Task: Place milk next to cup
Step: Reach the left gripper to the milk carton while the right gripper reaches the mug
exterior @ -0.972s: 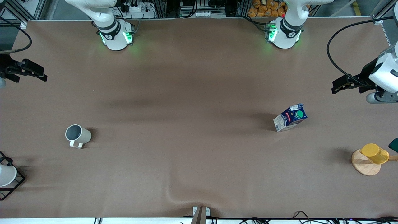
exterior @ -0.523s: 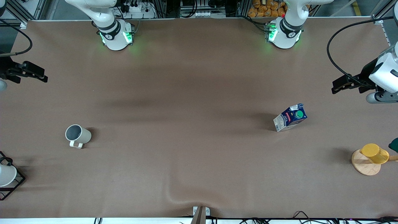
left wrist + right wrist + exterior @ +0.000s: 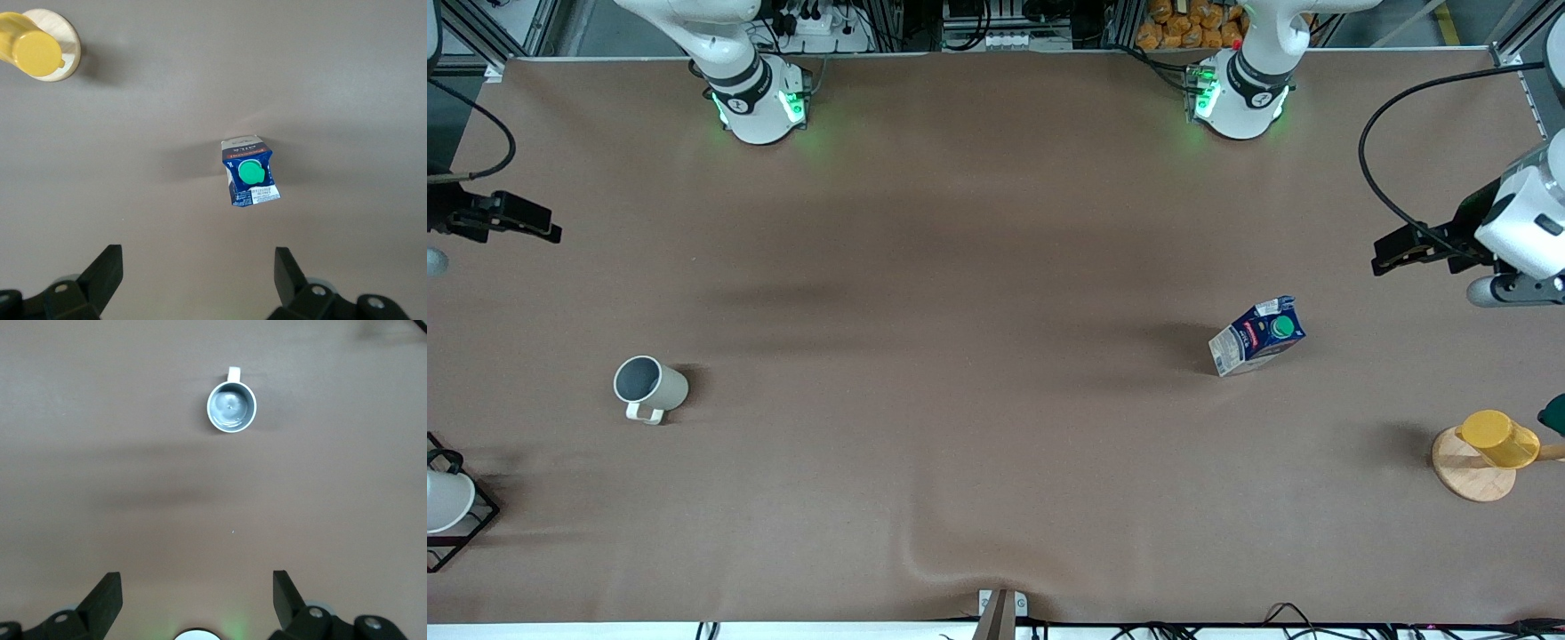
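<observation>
The milk (image 3: 1258,336), a dark blue carton with a green cap, stands upright on the brown table toward the left arm's end. It also shows from above in the left wrist view (image 3: 249,173). The grey-beige cup (image 3: 649,388) stands toward the right arm's end, handle toward the front camera, and shows in the right wrist view (image 3: 231,406). My left gripper (image 3: 1392,253) is open and empty, high over the table's left-arm end (image 3: 198,257). My right gripper (image 3: 538,227) is open and empty, high over the right-arm end (image 3: 197,581).
A yellow cup (image 3: 1498,437) hangs on a wooden stand with a round base nearer the front camera than the milk. A white cup in a black wire rack (image 3: 445,507) stands near the grey-beige cup. A dark green object (image 3: 1554,413) shows at the view's edge.
Both grippers have shifted slightly in the air and stay open. The milk and the cup have not moved.
</observation>
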